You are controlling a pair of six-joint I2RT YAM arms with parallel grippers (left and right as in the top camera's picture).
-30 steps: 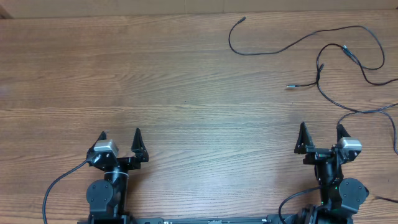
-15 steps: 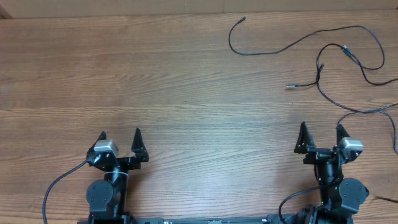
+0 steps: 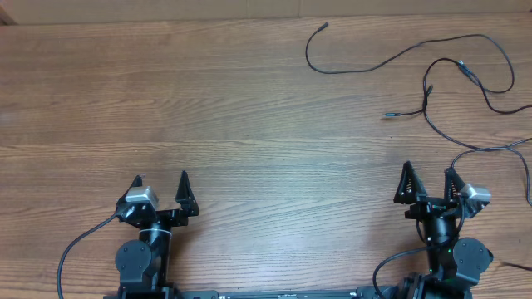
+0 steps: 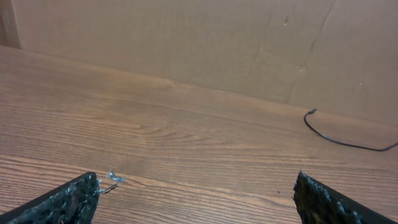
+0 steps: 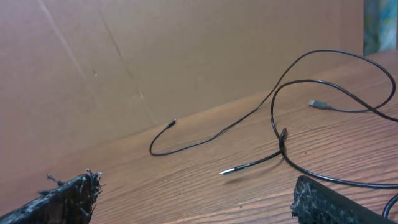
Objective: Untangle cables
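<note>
Several thin black cables [image 3: 426, 98] lie loose across the far right of the wooden table, crossing at several points. A silver plug tip [image 3: 387, 115] points left, and a black plug end [image 3: 325, 26] lies farther back. In the right wrist view the cables [image 5: 283, 134] cross ahead of my fingers, with the silver tip [image 5: 225, 172] nearest. My right gripper [image 3: 428, 169] stands open at the near edge, short of the cables and holding nothing. My left gripper [image 3: 160, 176] is open and empty at the near left, far from them. The left wrist view catches only one cable end [image 4: 311, 112].
A brown cardboard wall [image 5: 186, 56] stands along the table's far edge. Thicker black arm cables [image 3: 73, 248] trail beside the arm bases at the near edge. One cable strand [image 3: 527, 178] runs off the table's right side.
The right wrist has turned slightly, its camera block shifting a little right. Cables and left arm have not moved.
</note>
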